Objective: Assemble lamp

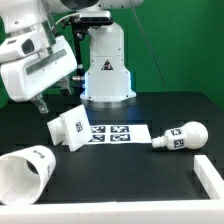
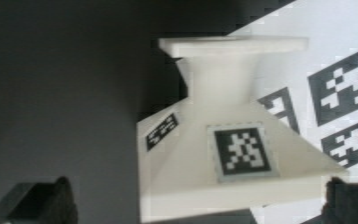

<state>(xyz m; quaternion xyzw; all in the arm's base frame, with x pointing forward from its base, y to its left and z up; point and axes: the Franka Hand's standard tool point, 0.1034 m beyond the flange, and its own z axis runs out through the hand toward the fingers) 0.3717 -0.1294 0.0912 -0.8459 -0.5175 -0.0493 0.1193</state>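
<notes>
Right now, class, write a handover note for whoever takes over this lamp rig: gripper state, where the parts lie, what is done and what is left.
Gripper: open, holding nothing, both fingers still above the base.
Base: lying on its side at the end of the marker board.
Bulb: lying loose at the exterior view's right, apart from the base.
Shade: on its side at the exterior view's lower left.
Done: nothing joined yet.
Left: probably grasp the base, then fit the bulb and the shade.
</notes>
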